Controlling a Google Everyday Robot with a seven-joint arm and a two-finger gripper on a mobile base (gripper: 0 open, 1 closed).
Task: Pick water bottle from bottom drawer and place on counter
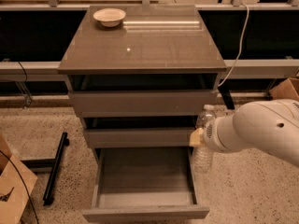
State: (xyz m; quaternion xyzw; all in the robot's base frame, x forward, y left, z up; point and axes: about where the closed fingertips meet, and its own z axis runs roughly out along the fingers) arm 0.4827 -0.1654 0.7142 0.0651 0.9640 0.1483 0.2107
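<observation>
The water bottle (202, 157) is a clear, crinkled plastic bottle with a small cap, held upright at the right edge of the cabinet, beside the middle drawer. My gripper (199, 137) comes in from the right on a white arm and is shut around the bottle's middle; one tan finger (195, 137) shows. The bottom drawer (145, 213) is pulled out below and to the left of the bottle, and its inside shows nothing in it. The counter (140, 48) is the glossy grey-brown top above.
A pale bowl (109, 17) sits at the counter's back left. The top drawer (140, 101) and middle drawer (138, 136) stand slightly open. A cardboard box (11, 185) and a black bar (55, 167) lie on the floor at left, another box (286, 88) at right.
</observation>
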